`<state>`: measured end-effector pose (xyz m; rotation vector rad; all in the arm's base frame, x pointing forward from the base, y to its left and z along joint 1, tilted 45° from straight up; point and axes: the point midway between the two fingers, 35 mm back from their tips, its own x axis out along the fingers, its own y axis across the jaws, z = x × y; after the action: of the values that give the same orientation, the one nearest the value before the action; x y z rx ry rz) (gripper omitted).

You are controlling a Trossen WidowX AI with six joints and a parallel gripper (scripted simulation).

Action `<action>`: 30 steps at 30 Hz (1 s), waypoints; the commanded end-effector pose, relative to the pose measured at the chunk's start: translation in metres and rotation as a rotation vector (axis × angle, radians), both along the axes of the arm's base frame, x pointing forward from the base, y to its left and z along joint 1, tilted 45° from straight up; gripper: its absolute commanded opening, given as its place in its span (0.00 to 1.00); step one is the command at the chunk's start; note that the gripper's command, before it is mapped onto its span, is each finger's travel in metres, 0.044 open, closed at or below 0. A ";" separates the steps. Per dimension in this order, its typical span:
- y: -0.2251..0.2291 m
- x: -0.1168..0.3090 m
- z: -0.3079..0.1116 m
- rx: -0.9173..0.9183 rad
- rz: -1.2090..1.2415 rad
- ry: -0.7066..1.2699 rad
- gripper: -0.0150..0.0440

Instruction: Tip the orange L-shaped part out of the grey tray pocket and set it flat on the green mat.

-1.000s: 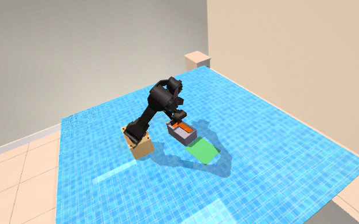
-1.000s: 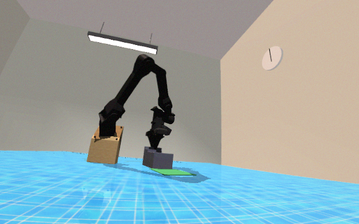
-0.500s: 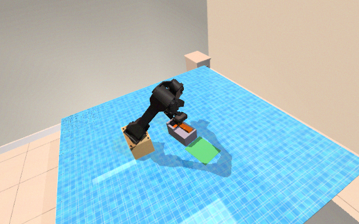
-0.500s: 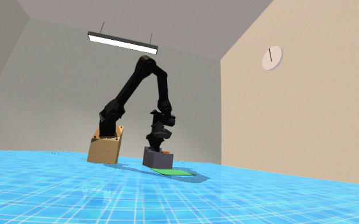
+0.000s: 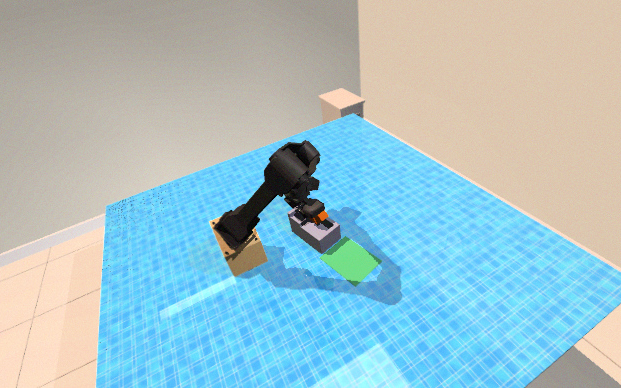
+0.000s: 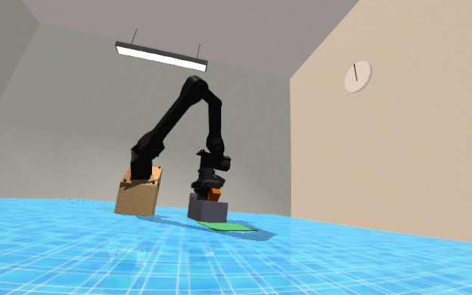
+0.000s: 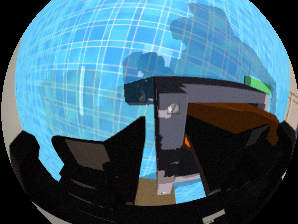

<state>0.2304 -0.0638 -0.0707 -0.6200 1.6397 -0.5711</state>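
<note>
The orange L-shaped part point(image 5: 320, 217) point(image 6: 213, 195) point(image 7: 220, 115) is tilted, with one end standing up out of the pocket above the rim of the grey tray point(image 5: 305, 236) point(image 6: 215, 213) point(image 7: 172, 135). My gripper point(image 5: 308, 218) point(image 6: 202, 197) point(image 7: 164, 120) points down at the tray, part way open, with nothing pinched. In the wrist view a tray wall shows between the fingers, and the part lies beyond and behind the right finger. The part's lower end is mostly hidden. The green mat point(image 5: 351, 262) point(image 6: 229, 227) point(image 7: 257, 84) lies beside the tray.
The arm stands on a wooden block point(image 5: 247, 256) point(image 6: 135, 199) to the tray's left in the top and exterior views. One of the tray's walls stands between the fingers. The arm's shadow falls across the blue table point(image 5: 441, 240) point(image 6: 316, 262) and around the mat.
</note>
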 end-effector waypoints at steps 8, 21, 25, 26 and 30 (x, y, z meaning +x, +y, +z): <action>-0.002 -0.004 -0.002 -0.010 0.007 0.016 0.56; 0.000 -0.001 -0.002 0.000 0.002 0.004 0.56; 0.003 -0.001 -0.001 -0.001 0.003 0.007 0.56; 0.005 -0.002 -0.001 -0.002 0.004 0.008 0.56; 0.014 -0.002 0.000 -0.007 0.006 0.014 0.56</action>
<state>0.2257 -0.0566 -0.0705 -0.6374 1.6528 -0.5702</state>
